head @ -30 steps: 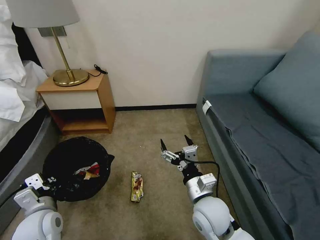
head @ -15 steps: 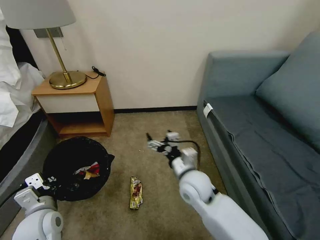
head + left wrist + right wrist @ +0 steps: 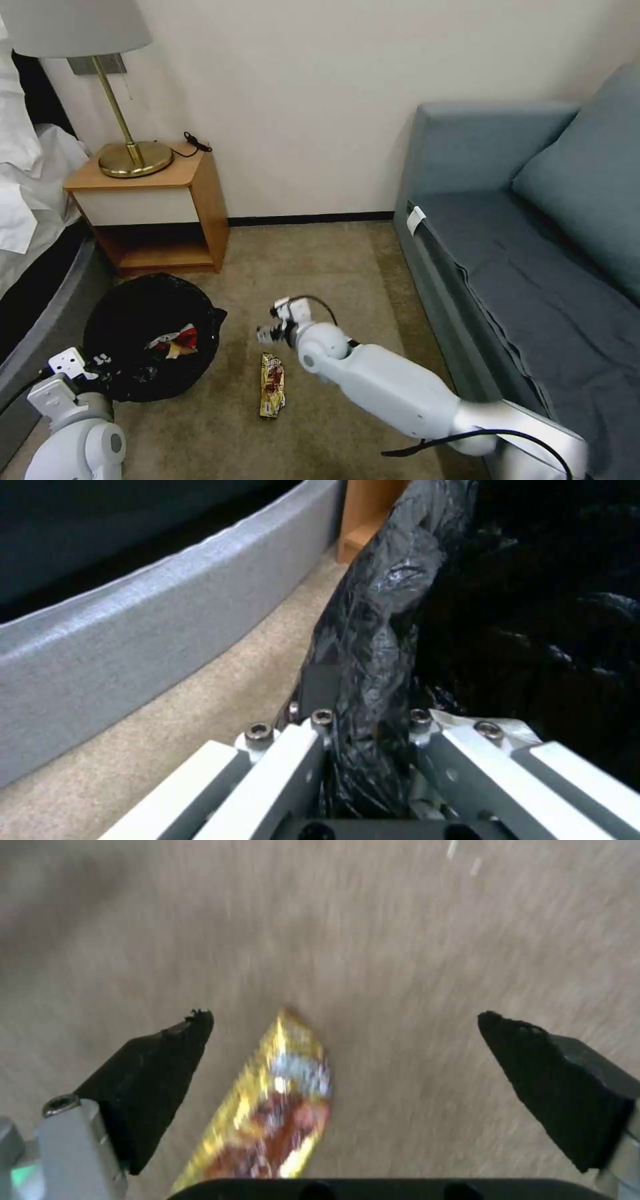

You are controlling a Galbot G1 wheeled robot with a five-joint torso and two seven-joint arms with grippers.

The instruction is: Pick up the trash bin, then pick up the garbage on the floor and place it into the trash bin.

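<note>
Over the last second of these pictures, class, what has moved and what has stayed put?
The right gripper has swung from near the sofa leftward and down, and now hangs open just above the yellow wrapper; nothing was taken hold of or let go. The wrapper lies on the carpet as before. The left gripper stays clamped on the rim of the trash bin, with litter inside. The camera shifted slightly.

Carpeted bedroom corner, closed off by a plain cream wall (image 3: pixel 320 100).

A wooden nightstand (image 3: pixel 157 207) is set against the wall, with a brass lamp (image 3: pixel 130 153) on its top near the left edge. White bedding (image 3: pixel 27 180) is seen beside it, a grey-blue sofa (image 3: pixel 533 253) opposite, beige carpet (image 3: pixel 313 267) between.
</note>
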